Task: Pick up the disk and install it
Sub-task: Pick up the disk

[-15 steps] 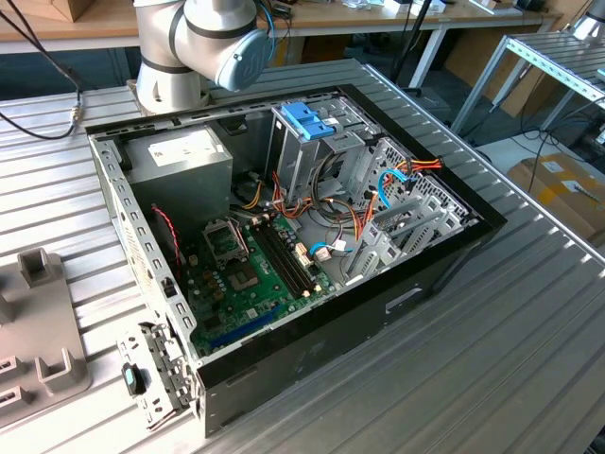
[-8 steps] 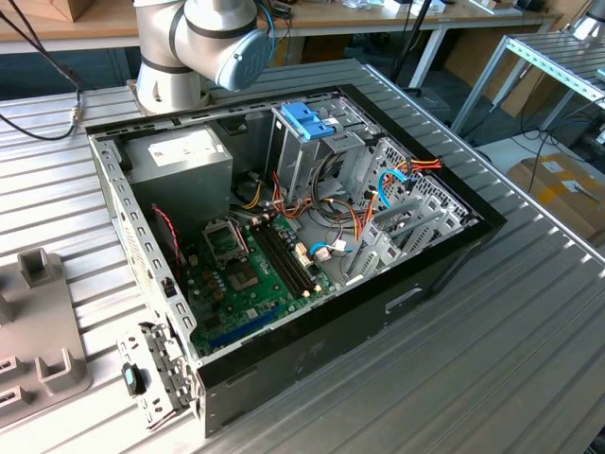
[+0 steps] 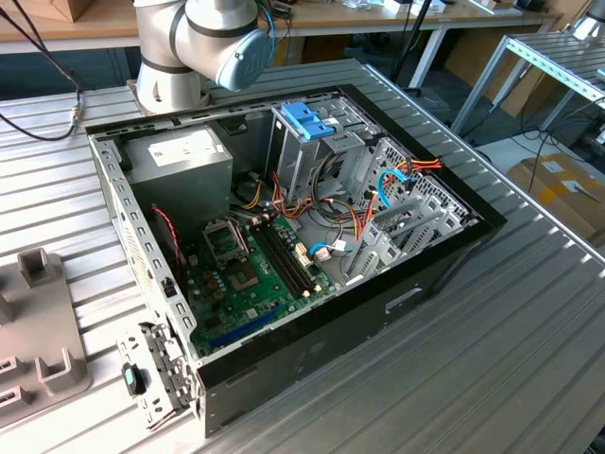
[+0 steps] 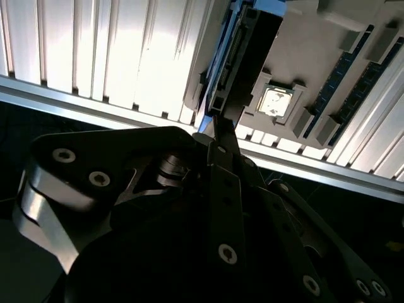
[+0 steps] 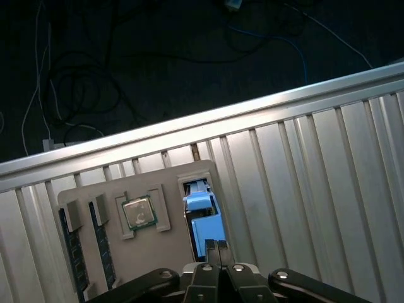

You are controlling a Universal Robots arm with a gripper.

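While the flat silver disk with its blue plastic frame [image 5: 201, 203] stands on edge in a slot of the grey parts tray [image 5: 158, 252], the black pincer [image 5: 215, 247] hangs just over it. It grips nothing. The disk is not yet lifted, and the open black computer case [image 3: 378, 322] on the ribbed tabletop [image 3: 492, 359] lies well apart.
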